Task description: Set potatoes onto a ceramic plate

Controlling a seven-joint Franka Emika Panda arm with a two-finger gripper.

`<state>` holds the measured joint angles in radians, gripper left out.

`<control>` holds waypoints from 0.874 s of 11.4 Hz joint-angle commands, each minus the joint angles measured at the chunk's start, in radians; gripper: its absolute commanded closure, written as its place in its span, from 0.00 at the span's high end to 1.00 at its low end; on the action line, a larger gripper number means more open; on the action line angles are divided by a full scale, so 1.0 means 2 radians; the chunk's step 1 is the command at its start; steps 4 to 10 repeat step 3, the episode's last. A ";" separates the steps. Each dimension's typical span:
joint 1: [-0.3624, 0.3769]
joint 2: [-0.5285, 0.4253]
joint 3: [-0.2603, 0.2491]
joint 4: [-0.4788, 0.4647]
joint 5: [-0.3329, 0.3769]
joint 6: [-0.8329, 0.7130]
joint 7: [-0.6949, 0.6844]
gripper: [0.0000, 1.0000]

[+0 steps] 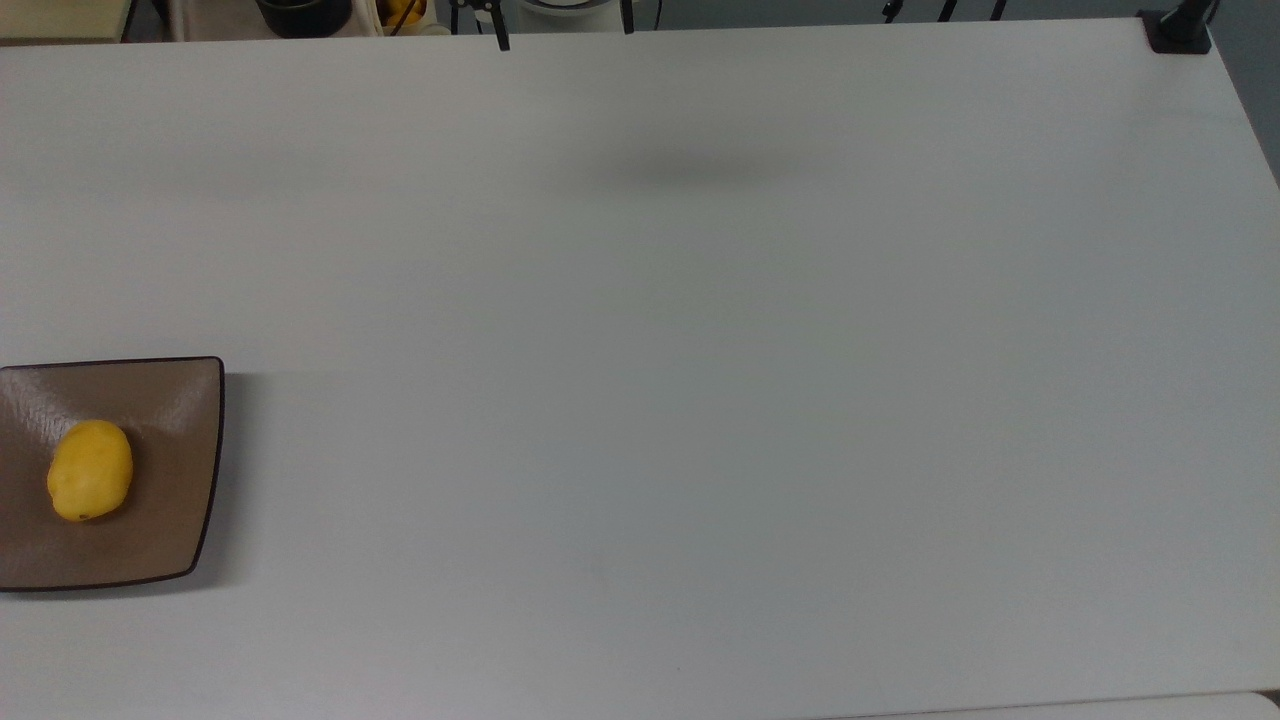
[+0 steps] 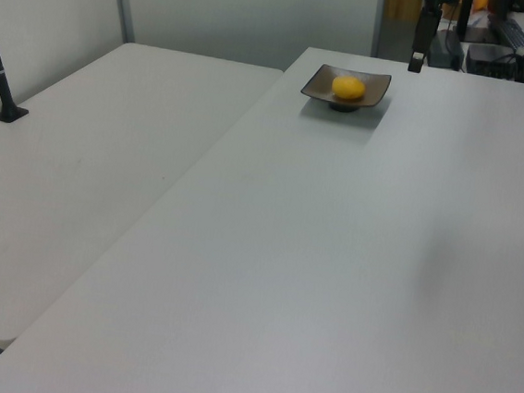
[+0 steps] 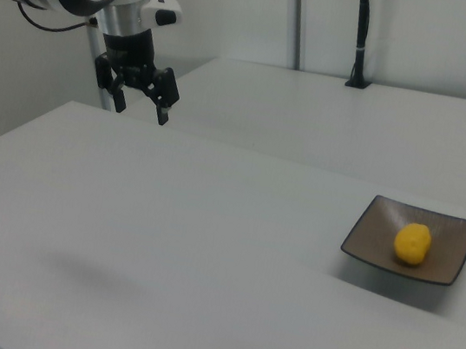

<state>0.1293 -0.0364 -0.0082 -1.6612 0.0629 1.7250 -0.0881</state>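
One yellow potato (image 1: 90, 470) lies on the tan-brown ceramic plate (image 1: 180, 410) at the top view's left edge. The right view has the potato (image 3: 413, 244) resting inside the plate (image 3: 371, 237) at its right. In the left view, potato (image 2: 349, 88) and plate (image 2: 377, 84) sit at the table's far end. My gripper (image 3: 141, 111) hangs open and empty above the table's far left corner in the right view, well away from the plate. Its fingertips (image 1: 503, 42) poke in at the top view's upper edge.
A black clamp post (image 1: 1178, 30) stands at the top view's upper right corner. A second white table (image 2: 79, 170) adjoins on the left view's left, with a black post (image 2: 0, 69) on it. Containers (image 1: 300, 15) sit beyond the top view's upper edge.
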 commanded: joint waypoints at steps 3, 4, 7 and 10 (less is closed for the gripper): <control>0.001 -0.003 -0.001 -0.003 -0.005 0.011 -0.010 1.00; 0.001 -0.003 -0.001 -0.003 -0.005 0.011 -0.010 1.00; 0.001 -0.003 -0.001 -0.003 -0.005 0.011 -0.010 1.00; 0.001 -0.003 -0.001 -0.003 -0.005 0.011 -0.010 1.00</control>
